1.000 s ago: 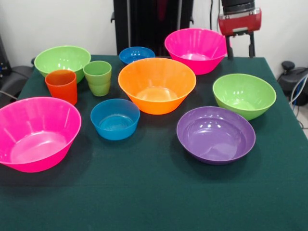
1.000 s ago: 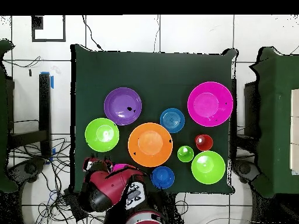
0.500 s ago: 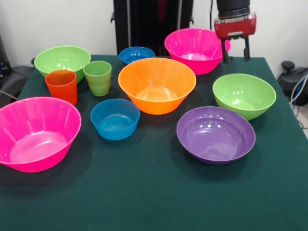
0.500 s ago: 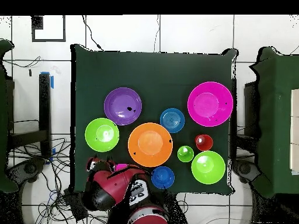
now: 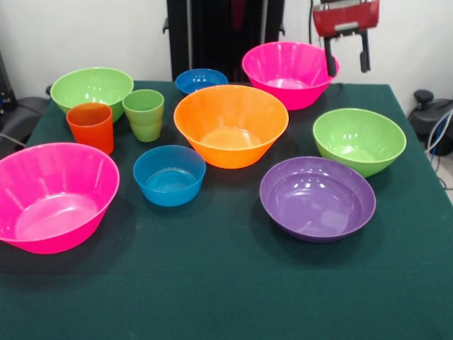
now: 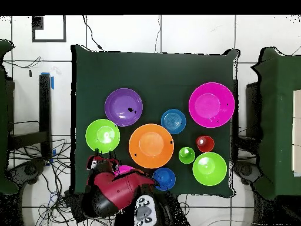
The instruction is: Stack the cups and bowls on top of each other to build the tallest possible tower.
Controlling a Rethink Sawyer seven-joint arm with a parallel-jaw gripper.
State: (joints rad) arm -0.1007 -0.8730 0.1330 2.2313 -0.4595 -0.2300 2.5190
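Observation:
All bowls and cups stand apart on the green table; there is no tower. In the front view I see two pink bowls (image 5: 287, 74) (image 5: 53, 195), the orange bowl (image 5: 231, 124), two green bowls (image 5: 359, 139) (image 5: 92, 88), the purple bowl (image 5: 317, 197) and two blue bowls (image 5: 169, 174) (image 5: 201, 80). The orange-red cup (image 5: 90, 126) and the light green cup (image 5: 144, 113) stand upright side by side. My gripper (image 5: 347, 65) hangs open and empty above the right rim of the far pink bowl. In the overhead view the gripper (image 6: 103, 160) sits just below a green bowl (image 6: 103, 135), and the arm hides most of that pink bowl.
The black pedestal (image 5: 225, 35) stands behind the table's far edge. The green cloth (image 5: 212, 290) stretches to the near edge. In the overhead view, cables (image 6: 50, 176) and dark furniture (image 6: 276, 118) lie beside the table.
The gripper has risen and shifted slightly across the far pink bowl's right rim. No bowl or cup has moved.

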